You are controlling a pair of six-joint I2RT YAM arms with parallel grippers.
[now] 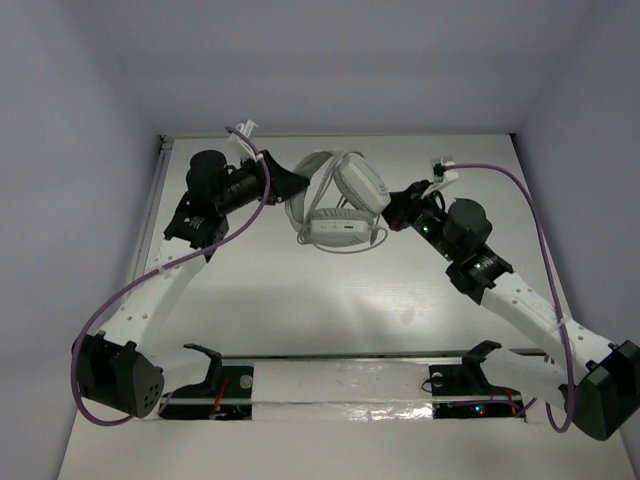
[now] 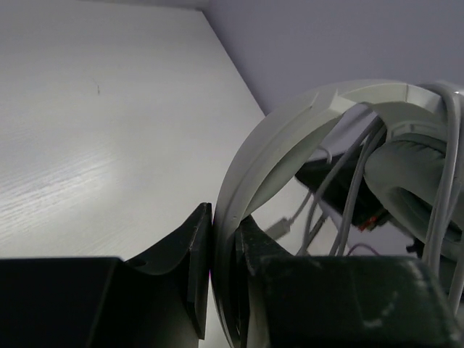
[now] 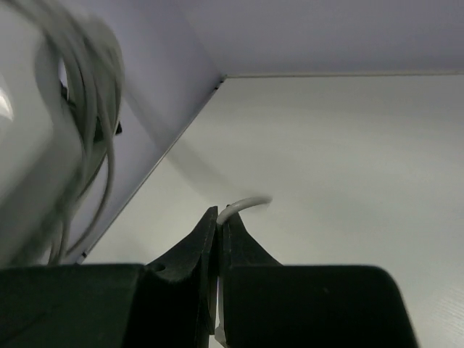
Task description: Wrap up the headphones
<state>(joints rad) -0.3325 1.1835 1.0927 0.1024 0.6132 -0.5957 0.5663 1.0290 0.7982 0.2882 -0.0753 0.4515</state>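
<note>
The headphones [image 1: 338, 205] are above the far middle of the table [image 1: 330, 310], with an arm on each side. They are held up well clear of the table. The left gripper [image 2: 223, 239], over the table's far part left of the middle, has its fingers pressed together on the flat edge of the headband [image 2: 290, 138], which rises in an arc out of the jaws. The right gripper [image 3: 220, 228], over the far part right of the middle, is pinched shut on the thin white cord [image 3: 245, 204]. Only a short curl of cord pokes out past its fingertips, and it looks like the free end. In the left wrist view several strands of cord run side by side across the inside of the band and round the padded ear cup [image 2: 409, 170]. The right wrist view also shows a blurred bundle of loops against the pale body of the headphones. From this I judge that most of the wrapping is done, since the bulk of the cord is wound on and no loose length trails over the table in the overhead view. What seems left is to lay down the last stretch held by the right gripper, secure or tuck its end, and set the wrapped headphones down on the table.
</note>
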